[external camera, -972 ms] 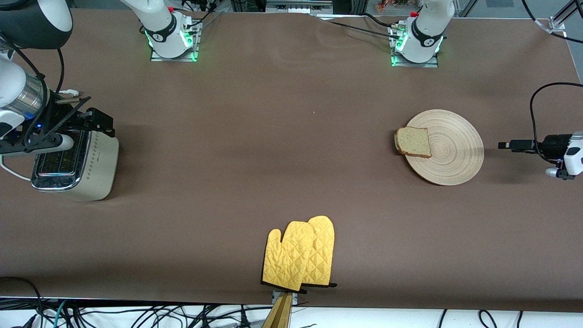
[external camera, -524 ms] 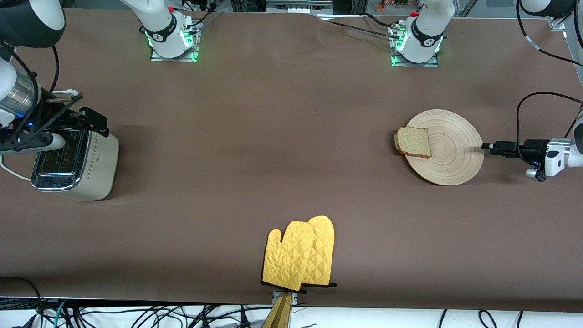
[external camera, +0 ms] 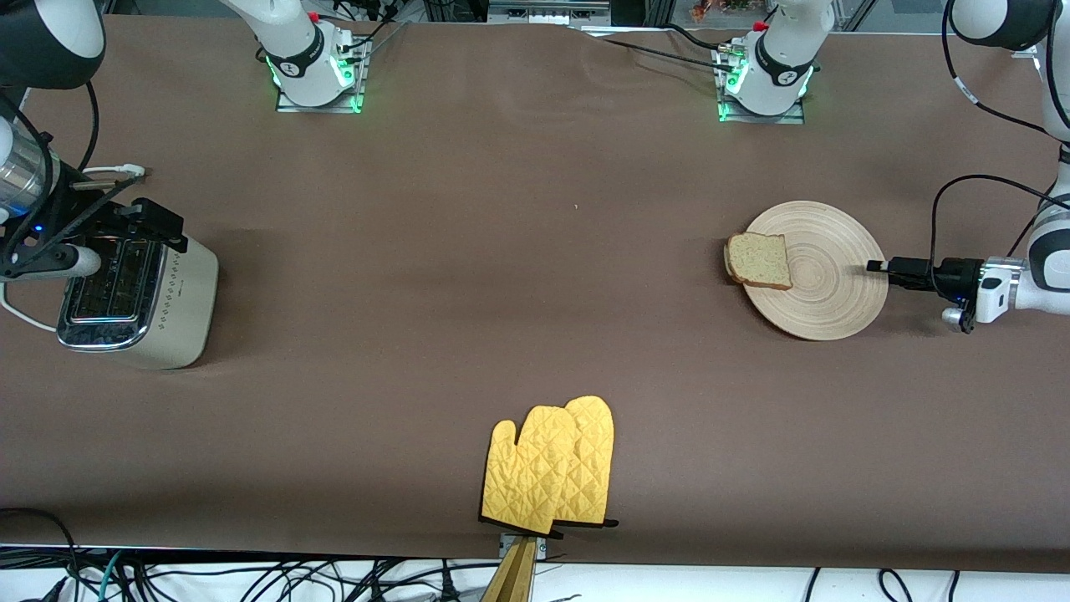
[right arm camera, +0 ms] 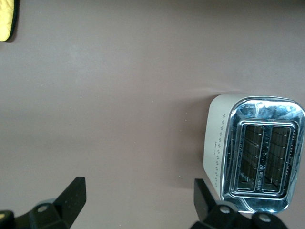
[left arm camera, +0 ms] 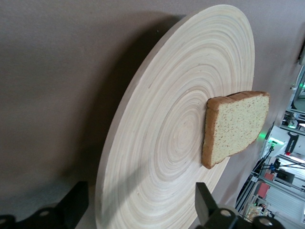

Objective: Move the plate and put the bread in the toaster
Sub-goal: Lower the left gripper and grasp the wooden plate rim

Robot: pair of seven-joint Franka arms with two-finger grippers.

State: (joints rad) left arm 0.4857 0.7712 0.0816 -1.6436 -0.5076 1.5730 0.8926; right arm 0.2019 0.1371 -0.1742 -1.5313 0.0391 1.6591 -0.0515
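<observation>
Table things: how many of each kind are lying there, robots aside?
Plate: 1
Bread slice: 1
Toaster: 1
Yellow oven mitts: 2
Total: 5

1. The left end effector point(external camera: 873, 267) is seen side-on in the front view, its tip overlapping the plate point(external camera: 836, 293); the gap between its fingers cannot be read there.
2. In the left wrist view only the fingertips point(left arm camera: 206, 205) show, the rest cut off by the edge; the plate's rim point(left arm camera: 109, 191) between them runs out of the picture.
3. The bread's point(left arm camera: 236, 126) underside, away from the end effector, is hidden.
4. The right end effector point(external camera: 155, 226) covers part of the toaster point(external camera: 180, 301) top in the front view.
5. One mitt point(right arm camera: 5, 19) is cropped in the right wrist view.
</observation>
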